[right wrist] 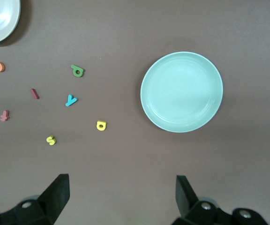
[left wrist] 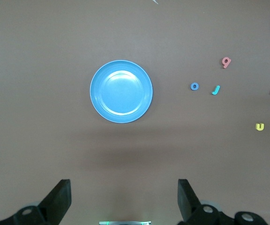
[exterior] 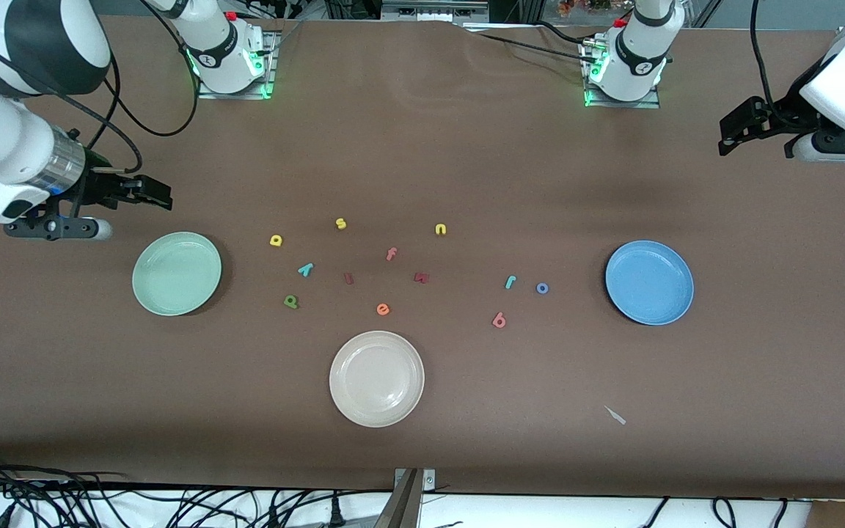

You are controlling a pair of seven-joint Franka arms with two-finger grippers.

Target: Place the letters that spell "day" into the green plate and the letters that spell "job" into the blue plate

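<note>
Overhead, a matte brown surface carries everything; black cables hang along its edge nearest the front camera, and a small pale scrap lies near that edge toward the left arm's end. No brand or label can be read; the only writing is the foam letters themselves.

The green plate, round and pale mint, lies toward the right arm's end. Beside it, toward the middle, lie the yellow a, teal y and green d.

The blue plate, round and mid-blue, lies toward the left arm's end. Beside it, toward the middle, lie the blue o, teal j and salmon-pink b. None of the six letters touches a plate.

Between the groups lie a yellow s, yellow n, pink f and orange e. A cream-white plate lies nearer the front camera.

The right tool hangs released, jaws wide, above bare surface beside the green plate. The left tool, likewise released, hangs above bare surface at the left arm's end.
</note>
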